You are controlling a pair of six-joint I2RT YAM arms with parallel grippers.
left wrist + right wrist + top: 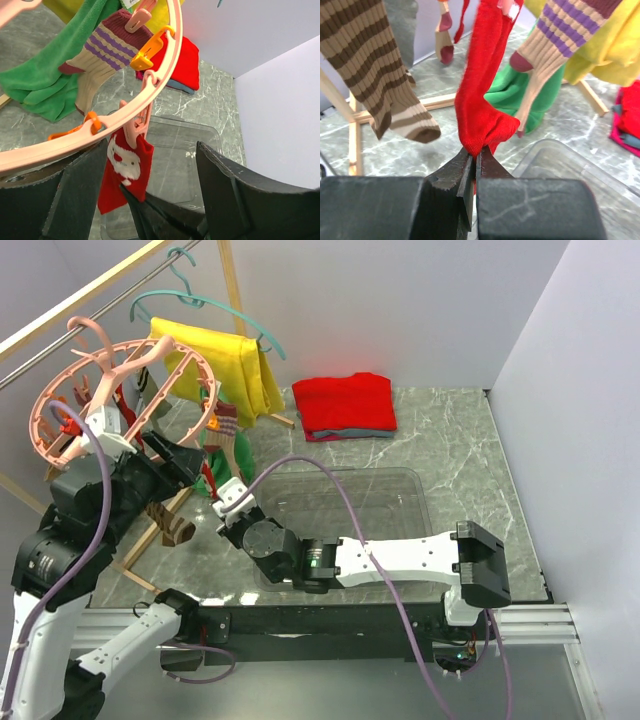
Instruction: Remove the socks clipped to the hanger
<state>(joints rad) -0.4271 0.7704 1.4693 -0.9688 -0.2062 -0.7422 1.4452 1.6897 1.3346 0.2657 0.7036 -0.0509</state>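
The pink ring hanger [120,390] hangs from a rail at the upper left; its rim also arcs across the left wrist view [150,95]. A red sock with a white figure [125,167] hangs from a pink clip [134,131]. My right gripper [476,152] is shut on the toe of this red sock [480,90] from below. It also shows in the top view [224,502]. My left gripper [152,147] is open beside the ring, one finger on each side of the red sock. A tan and purple striped sock [555,45] and a brown striped sock [370,70] hang nearby.
A clear plastic bin [425,510] sits on the marble table under the right arm. A green cloth [520,100] hangs behind the socks. A yellow shirt [225,365] hangs on a teal coat hanger [200,302]. A folded red garment [345,405] lies at the back.
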